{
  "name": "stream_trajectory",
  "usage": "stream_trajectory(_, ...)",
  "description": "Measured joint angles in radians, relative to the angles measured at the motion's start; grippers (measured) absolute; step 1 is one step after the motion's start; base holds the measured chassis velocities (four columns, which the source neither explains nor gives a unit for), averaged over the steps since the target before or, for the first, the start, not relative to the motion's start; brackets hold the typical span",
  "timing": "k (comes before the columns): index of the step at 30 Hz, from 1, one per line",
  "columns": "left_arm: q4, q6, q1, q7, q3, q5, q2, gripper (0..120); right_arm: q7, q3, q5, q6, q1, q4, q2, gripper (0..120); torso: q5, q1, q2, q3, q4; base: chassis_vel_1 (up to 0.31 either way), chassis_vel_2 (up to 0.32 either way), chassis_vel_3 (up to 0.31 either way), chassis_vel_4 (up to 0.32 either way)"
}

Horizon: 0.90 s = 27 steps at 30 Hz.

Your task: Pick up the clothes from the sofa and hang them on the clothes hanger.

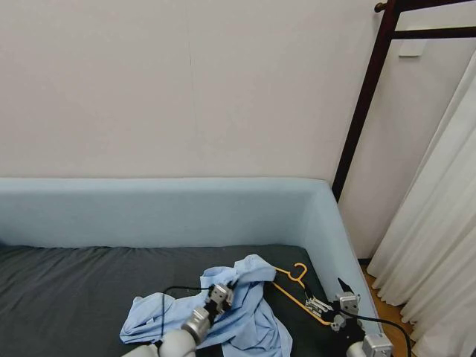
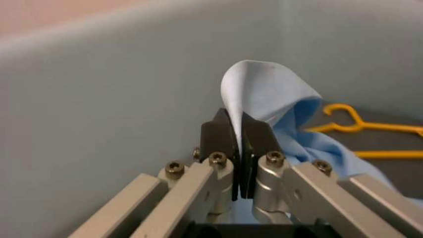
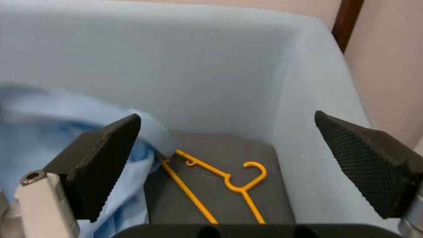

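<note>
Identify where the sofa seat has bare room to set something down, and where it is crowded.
Free: the dark seat left of the blue shirt, up to the backrest. Crowded: the corner by the sofa arm, where the shirt, pinched by the left gripper, the orange hanger and the open right gripper sit close together.

The left gripper (image 2: 237, 130) has silver-grey linkage bars (image 2: 178, 191) joined by brass-toned hex-socket screws (image 2: 217, 159), ending in two black wedge-shaped fingers (image 2: 215, 136). The right gripper (image 3: 226, 121) carries broad black pads (image 3: 360, 158) with a fine knurled texture, one on a pale grey bracket (image 3: 39, 203). Thin black cables (image 1: 182, 287) run along both silver wrists (image 1: 195, 323), and the left forearm (image 1: 175, 346) is a light grey cylinder.
</note>
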Motion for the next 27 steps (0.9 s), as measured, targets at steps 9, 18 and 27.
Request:
stream_trajectory(9, -0.165, -0.069, 0.352, 0.082, -0.383, 0.007, 0.222, 0, -0.030, -0.087, 0.000, -0.005, 0.098, -0.044, -0.020, 100, -0.0006, 0.000, 0.000, 0.000, 0.0012, 0.000, 0.000, 0.000, 0.000)
stream_trajectory(18, -0.126, -0.146, 0.546, 0.101, -0.473, 0.033, 0.179, 0, -0.042, -0.126, -0.010, -0.018, 0.130, -0.078, -0.029, 100, 0.0001, 0.000, 0.000, 0.000, 0.0000, 0.000, 0.000, 0.000, 0.000)
stream_trajectory(27, -0.102, -0.193, 0.659, 0.108, -0.561, 0.056, 0.095, 0, -0.156, -0.336, -0.045, 0.003, 0.407, -0.285, -0.128, 100, 0.0004, 0.000, 0.000, 0.000, 0.0007, 0.000, 0.000, 0.000, 0.000)
